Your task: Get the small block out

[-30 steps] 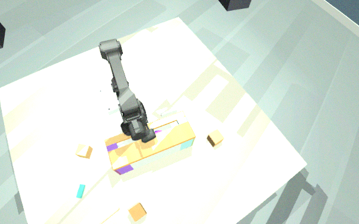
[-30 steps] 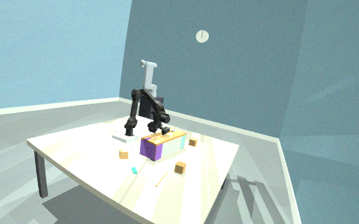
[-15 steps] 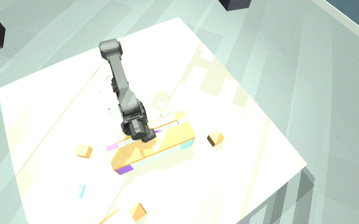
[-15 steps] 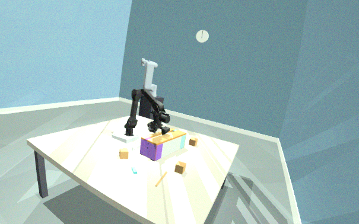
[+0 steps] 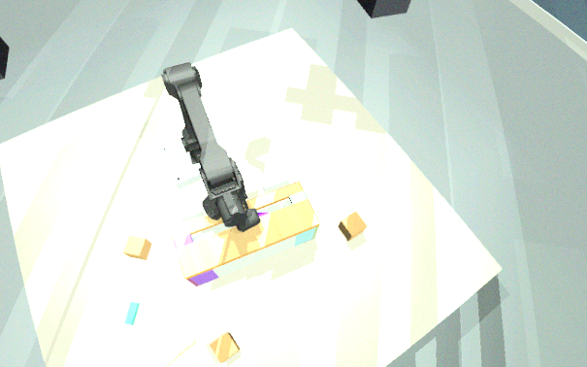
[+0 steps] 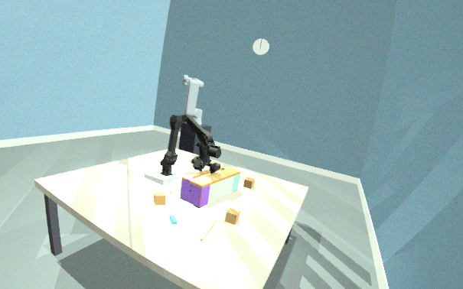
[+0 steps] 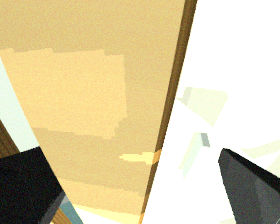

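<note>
The box stands upright on the table, with a wood-coloured top, a long slot in it, a purple end and a teal end. A small magenta piece, apparently the block, shows through the slot beside the gripper; its exact pose is hidden. My gripper is open and empty, close over the box top near the slot. In the wrist view one finger is at the lower left by the slot and the other is at the right past the top's edge. How deep the fingertips reach is unclear.
Wooden cubes stand left of the box, right of it and in front. A flat cyan piece and a thin stick lie on the table.
</note>
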Tool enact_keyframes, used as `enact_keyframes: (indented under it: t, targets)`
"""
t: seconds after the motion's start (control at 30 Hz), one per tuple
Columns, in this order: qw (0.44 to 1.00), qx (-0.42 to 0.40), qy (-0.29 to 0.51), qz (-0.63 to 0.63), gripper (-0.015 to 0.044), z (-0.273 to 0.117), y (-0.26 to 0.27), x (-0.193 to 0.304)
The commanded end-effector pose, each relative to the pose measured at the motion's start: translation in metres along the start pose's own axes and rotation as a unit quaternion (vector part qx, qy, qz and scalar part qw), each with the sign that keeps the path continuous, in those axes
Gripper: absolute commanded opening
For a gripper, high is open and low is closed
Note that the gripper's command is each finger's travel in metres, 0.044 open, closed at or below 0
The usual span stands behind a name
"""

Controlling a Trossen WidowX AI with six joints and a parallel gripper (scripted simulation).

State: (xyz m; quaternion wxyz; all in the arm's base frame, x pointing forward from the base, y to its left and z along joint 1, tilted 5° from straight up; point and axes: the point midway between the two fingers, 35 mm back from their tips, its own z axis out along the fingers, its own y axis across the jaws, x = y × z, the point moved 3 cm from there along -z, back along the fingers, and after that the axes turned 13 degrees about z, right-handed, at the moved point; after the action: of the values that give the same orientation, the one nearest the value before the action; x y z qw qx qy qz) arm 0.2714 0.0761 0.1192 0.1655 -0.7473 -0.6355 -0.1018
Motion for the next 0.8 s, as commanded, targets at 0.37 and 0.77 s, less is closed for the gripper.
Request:
enact_keyframes:
  t: [0.37, 0.77]
  targets:
    - [1.000, 0.000, 0.003, 0.001, 0.0400, -0.0007, 0.0010, -0.0021]
    - [1.000, 0.000, 0.003, 0.001, 0.0400, 0.0014, -0.0003, 0.0040]
